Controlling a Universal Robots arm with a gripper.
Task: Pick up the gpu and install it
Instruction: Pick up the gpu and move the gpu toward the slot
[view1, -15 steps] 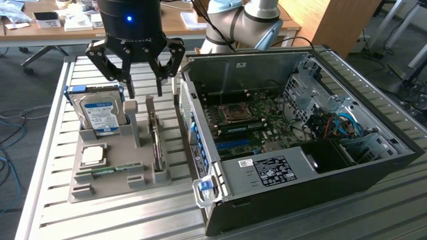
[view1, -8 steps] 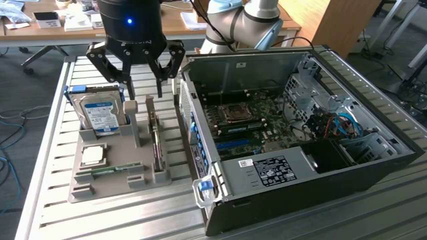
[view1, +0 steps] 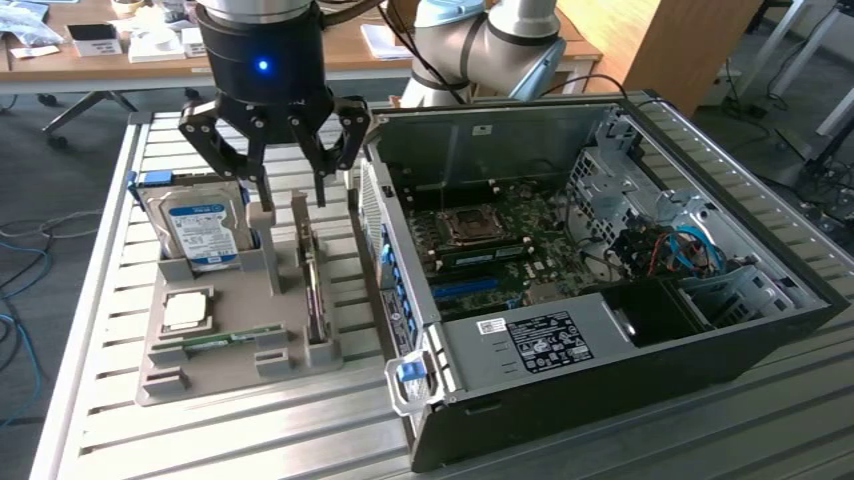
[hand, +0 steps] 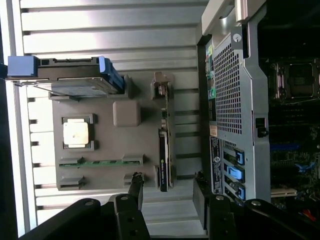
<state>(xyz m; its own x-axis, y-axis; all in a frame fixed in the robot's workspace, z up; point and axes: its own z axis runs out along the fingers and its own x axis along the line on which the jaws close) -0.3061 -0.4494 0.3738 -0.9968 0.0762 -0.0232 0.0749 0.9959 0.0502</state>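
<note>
Here, jaws spread wide and empty, poised over the gpu (view1: 311, 275). The descent is judged best straight down, one jaw either side of the card's thin top edge, squared to its length. Gpu: thin dark card, on edge in grey tray (view1: 227, 378) on the worktop (view1: 200, 440), at the exterior view's left of the open case (view1: 747, 340).

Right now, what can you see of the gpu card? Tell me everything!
The gpu is a thin flat card with a dark face and a pale metal piece at its far end. It stands upright on its long edge in a slot of the grey holder, on the side nearest the open computer case. Only the holder seems to touch it. The gripper hangs above it, jaws open, not closed on it.
</note>
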